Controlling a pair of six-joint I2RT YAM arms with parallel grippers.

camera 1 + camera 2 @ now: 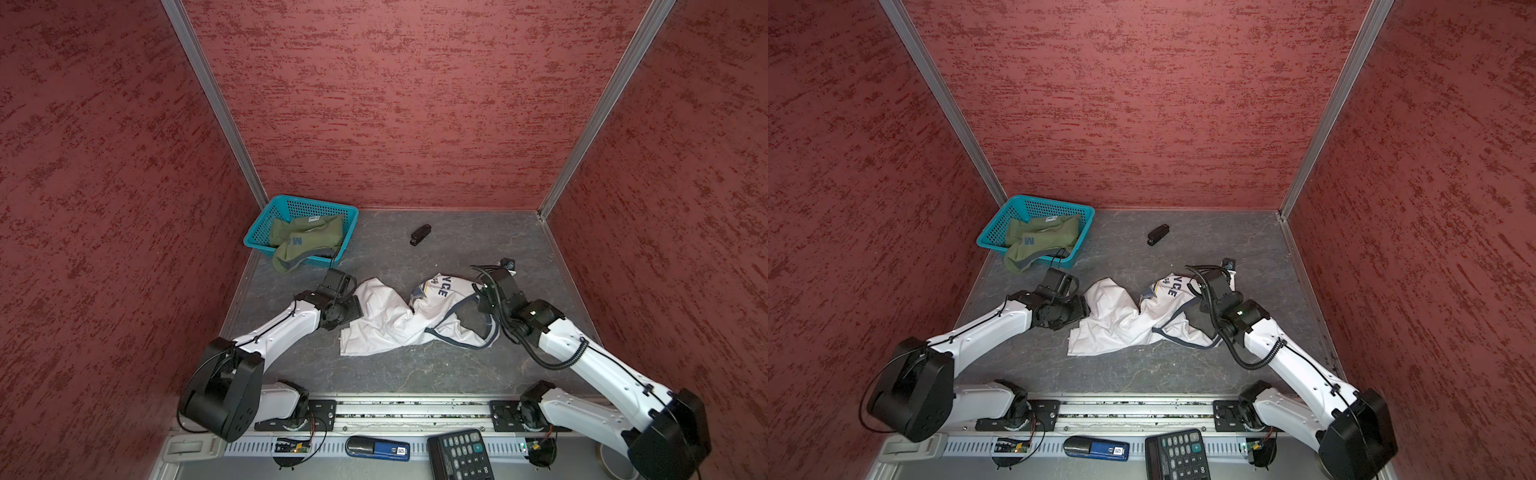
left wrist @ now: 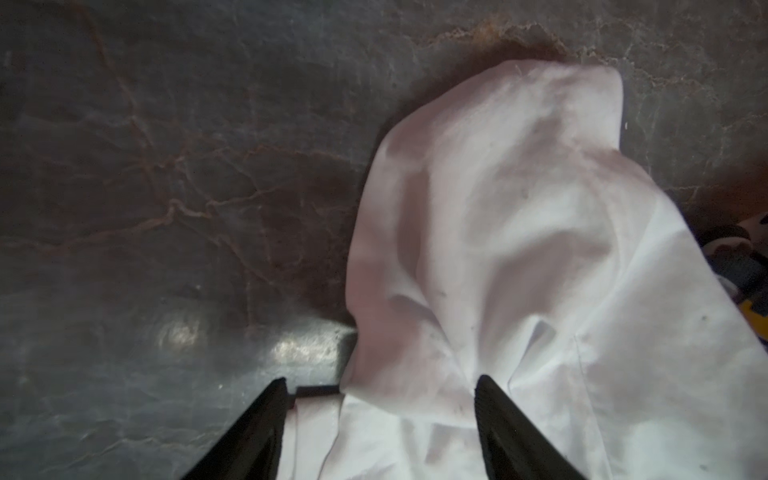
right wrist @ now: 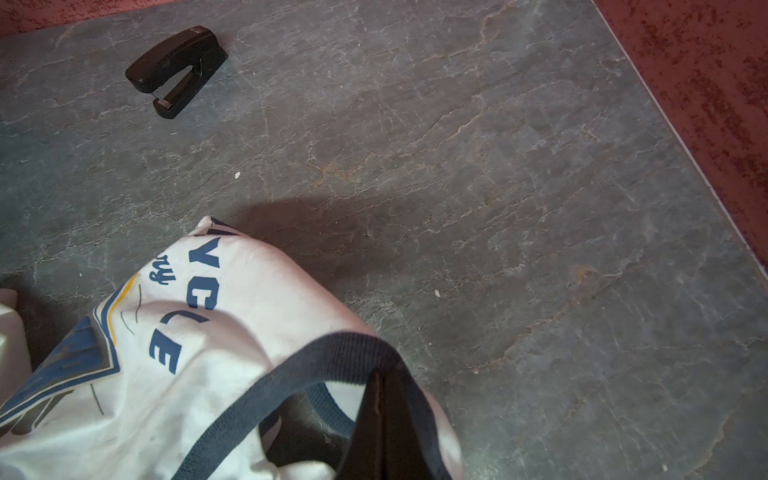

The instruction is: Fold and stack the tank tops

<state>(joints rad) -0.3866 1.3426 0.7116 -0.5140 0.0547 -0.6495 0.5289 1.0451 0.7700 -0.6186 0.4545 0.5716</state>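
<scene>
The white tank top (image 1: 390, 322) (image 1: 1121, 322) lies crumpled mid-table, its blue-and-yellow print turned up. At its left edge my left gripper (image 2: 380, 382) stands open, its fingers (image 2: 498, 419) astride a fold of the white cloth (image 2: 498, 249). My right gripper (image 3: 384, 376) is shut on the shirt's dark grey-blue strap trim (image 3: 291, 374) at the right end, and the strap is lifted off the table. In both top views the olive green tank top (image 1: 303, 239) (image 1: 1038, 241) is bunched in the teal basket (image 1: 307, 203) (image 1: 1042, 200), one end spilling over the near rim.
A black stapler (image 1: 420, 235) (image 3: 176, 70) lies on the grey table behind the shirt. Red walls close in the table on three sides. A calculator (image 1: 459, 455) and a blue device (image 1: 376, 448) sit on the front ledge, on the near side of the arm bases.
</scene>
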